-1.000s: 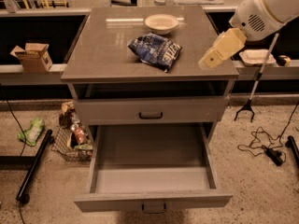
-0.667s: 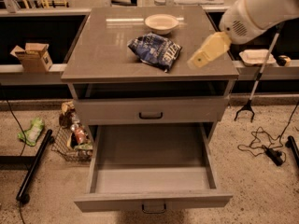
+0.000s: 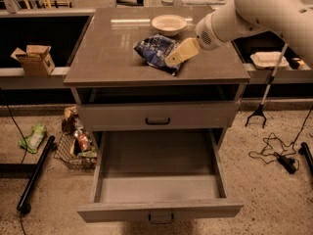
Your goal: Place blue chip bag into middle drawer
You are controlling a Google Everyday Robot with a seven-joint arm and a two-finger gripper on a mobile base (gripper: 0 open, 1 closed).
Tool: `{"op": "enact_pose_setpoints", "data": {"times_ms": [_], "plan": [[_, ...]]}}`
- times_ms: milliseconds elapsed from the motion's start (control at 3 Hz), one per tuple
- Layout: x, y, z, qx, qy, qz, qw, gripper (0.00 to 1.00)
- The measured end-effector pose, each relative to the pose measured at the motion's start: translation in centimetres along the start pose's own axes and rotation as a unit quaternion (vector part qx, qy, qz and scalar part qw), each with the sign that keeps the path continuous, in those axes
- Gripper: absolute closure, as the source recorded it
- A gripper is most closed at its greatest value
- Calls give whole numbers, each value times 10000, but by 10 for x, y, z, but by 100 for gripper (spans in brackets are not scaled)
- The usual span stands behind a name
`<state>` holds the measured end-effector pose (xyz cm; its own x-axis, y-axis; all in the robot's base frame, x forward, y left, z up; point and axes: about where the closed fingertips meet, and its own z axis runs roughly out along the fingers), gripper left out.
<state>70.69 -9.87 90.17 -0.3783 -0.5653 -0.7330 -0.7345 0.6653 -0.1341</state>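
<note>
The blue chip bag (image 3: 155, 51) lies on the grey cabinet top (image 3: 107, 53), in front of a cream bowl (image 3: 168, 23). My gripper (image 3: 172, 59) reaches in from the upper right on a white arm; its tan fingers hang over the bag's right edge. The middle drawer (image 3: 159, 180) is pulled fully out below, its deep tray showing nothing inside. Above it is a shut, shallower drawer front with a black handle (image 3: 157, 121).
A cardboard box (image 3: 34, 58) sits on the left ledge. A wire basket of packets (image 3: 76, 143) and a green-white packet (image 3: 33, 137) lie on the floor at left. A white tray (image 3: 269, 59), a grabber tool (image 3: 264, 102) and cables (image 3: 276, 153) are at right.
The arm has swung left from the cabinet's right edge, bringing the gripper over the right edge of the blue chip bag. The bag and the drawers have not moved.
</note>
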Motion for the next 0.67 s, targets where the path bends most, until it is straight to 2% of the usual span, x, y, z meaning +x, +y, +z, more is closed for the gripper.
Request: {"op": "enact_pose_setpoints", "data": {"times_ms": [333,667], "plan": [[-6,-12,36,86,-92,208,9997,0],[-10,-14,60,98,-99,304,9994,0]]}}
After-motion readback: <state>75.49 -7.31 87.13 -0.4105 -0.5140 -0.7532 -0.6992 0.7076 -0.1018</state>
